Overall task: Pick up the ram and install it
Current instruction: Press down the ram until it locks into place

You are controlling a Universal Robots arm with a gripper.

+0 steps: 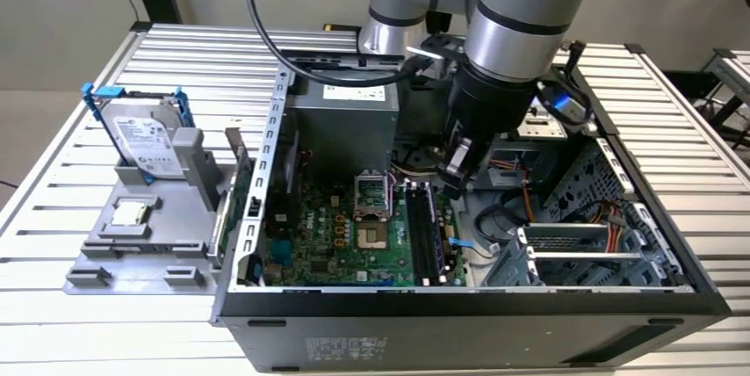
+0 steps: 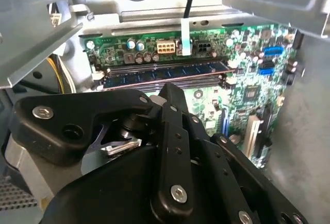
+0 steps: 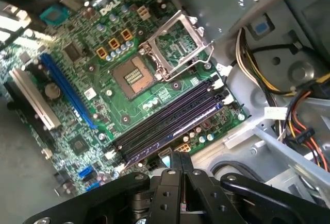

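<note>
The ram (image 2: 165, 71) is a long dark stick standing on edge in one of the memory slots on the green motherboard (image 3: 98, 64). It also shows as a dark strip (image 3: 172, 123) in the first wrist view and among the slots (image 1: 431, 231) in the exterior view. My gripper (image 1: 452, 184) hangs inside the open computer case, just above the slots' far end. Its black fingers (image 3: 175, 175) are pressed together with nothing between them. In the second wrist view the fingertips (image 2: 172, 91) sit close beside the ram; whether they touch it I cannot tell.
The processor socket (image 3: 172, 51) stands open beside the memory slots. Yellow and orange cables (image 3: 304, 116) and the case's metal walls (image 1: 276, 130) crowd the gripper. On the exterior view's left, a grey fixture (image 1: 94, 257) holds a hard drive in a blue frame (image 1: 143, 134) and a small silver chip (image 1: 132, 212).
</note>
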